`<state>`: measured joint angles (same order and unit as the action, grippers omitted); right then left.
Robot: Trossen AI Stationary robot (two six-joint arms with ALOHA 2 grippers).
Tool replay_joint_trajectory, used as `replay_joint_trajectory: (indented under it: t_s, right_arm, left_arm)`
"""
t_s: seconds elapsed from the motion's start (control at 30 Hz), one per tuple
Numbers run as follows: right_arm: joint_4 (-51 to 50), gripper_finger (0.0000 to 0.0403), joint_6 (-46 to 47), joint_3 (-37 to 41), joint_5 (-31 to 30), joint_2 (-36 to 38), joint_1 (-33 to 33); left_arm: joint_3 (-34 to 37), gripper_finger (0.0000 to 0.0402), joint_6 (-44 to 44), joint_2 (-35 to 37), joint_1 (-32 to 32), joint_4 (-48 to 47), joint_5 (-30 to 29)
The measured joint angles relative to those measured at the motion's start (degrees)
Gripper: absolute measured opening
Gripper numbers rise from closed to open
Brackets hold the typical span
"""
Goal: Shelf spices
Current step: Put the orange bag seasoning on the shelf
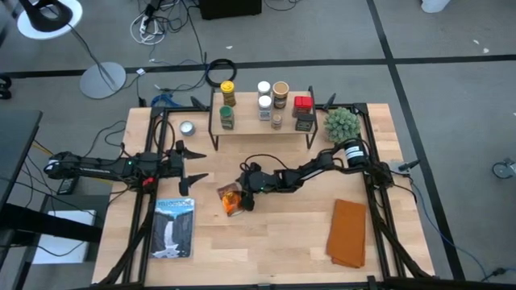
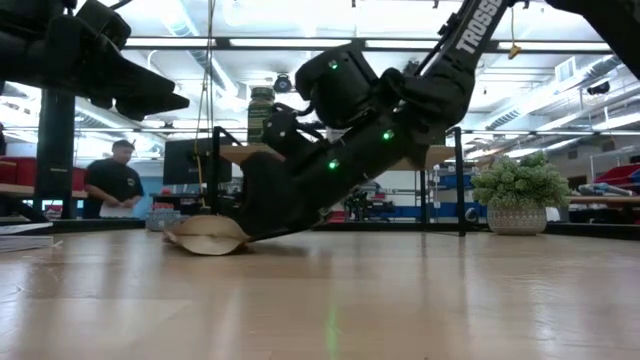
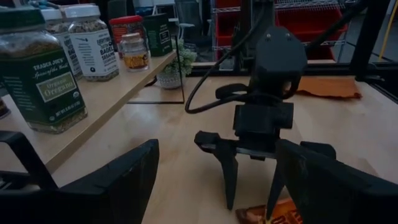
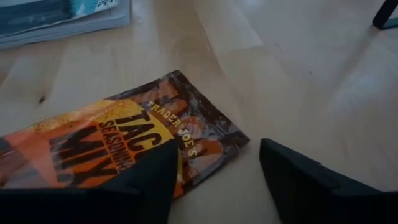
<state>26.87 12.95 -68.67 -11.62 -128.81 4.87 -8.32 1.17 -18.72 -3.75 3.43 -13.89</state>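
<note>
Right gripper (image 1: 239, 196) jaws spread over flat glossy orange packet (image 4: 106, 149); left gripper's (image 1: 190, 163) likewise apart

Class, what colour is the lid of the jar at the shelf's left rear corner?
Yellow: the jar has a yellow lid, clearest in the high view.

We are losing part of the orange packet (image 4: 118, 149) behind the right gripper's (image 4: 214, 177) dark fingers (image 4: 149, 183), and the picture's edge is cutting its lettering short. From above, the arm is covering the packet's (image 1: 231, 200) near end. The shelf (image 1: 262, 125) jars are showing too small from above for reading their labels. The level view is hiding the packet's (image 2: 205, 236) printed face.
</note>
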Motion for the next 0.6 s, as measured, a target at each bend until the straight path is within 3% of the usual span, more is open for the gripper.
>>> replay_joint_trajectory:
  t_s: [0.13,0.37,0.6]
  right_arm:
    - [0.28,0.0173,-1.05,-0.96,-0.81,-1.61,0.53]
    - [5.22,0.0019,-2.64,-0.94,-2.27,-2.01,0.74]
    - [8.67,0.0005,-3.75,-0.65,-3.58,-1.90,0.43]
  left_arm:
    - [0.00,0.0328,0.04,0.01,0.00,-0.10,0.00]
    - [0.00,0.0328,0.04,0.02,0.00,0.09,-0.02]
    - [0.00,0.0328,0.04,0.02,0.00,0.05,-0.02]
